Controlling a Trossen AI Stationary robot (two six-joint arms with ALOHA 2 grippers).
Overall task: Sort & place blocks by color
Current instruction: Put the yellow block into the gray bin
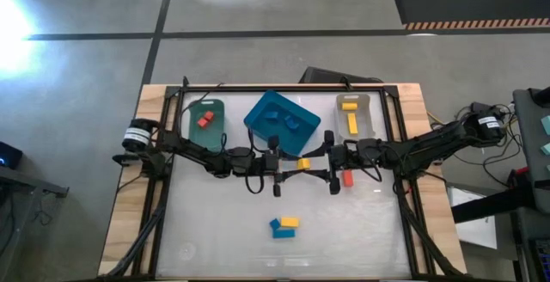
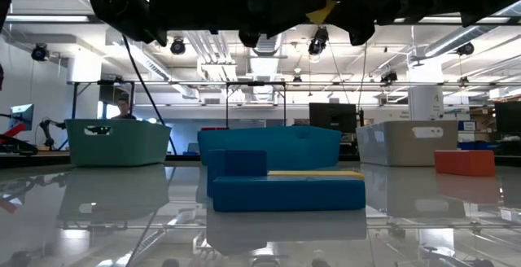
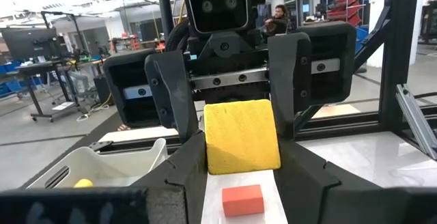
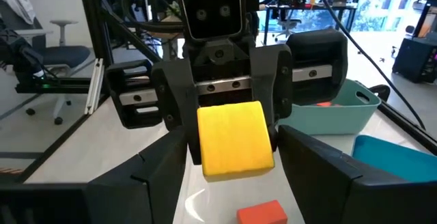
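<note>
Holding the yellow block (image 1: 302,163) in mid-air above the table centre, the left gripper (image 1: 292,164) pinches it from both sides; the left wrist view shows its dark fingers (image 3: 188,173) pressed to the block's flanks. The right gripper (image 1: 314,163) faces it head-on at the same height and reaches the same block. It has not yet closed on the block.

The arrangement reads as a hand-over. The grey bin (image 1: 369,119), which already contains yellow pieces, stands on the right arm's side, so passing the block across would spare the left arm a long reach.

A red block (image 1: 348,177) lies on the table below the right arm. Two blue blocks (image 1: 277,228) and a yellow bar (image 1: 290,222) lie touching nearer the front edge. These four remain unsorted. The green bin (image 1: 204,131) holds red pieces, and the blue bin (image 1: 262,110) holds blue ones.

The table top (image 1: 215,222) is white and glossy, mirroring the bins in the low view. Beyond it lies an open workshop with ceiling lights, racks and a seated person (image 2: 122,108).
</note>
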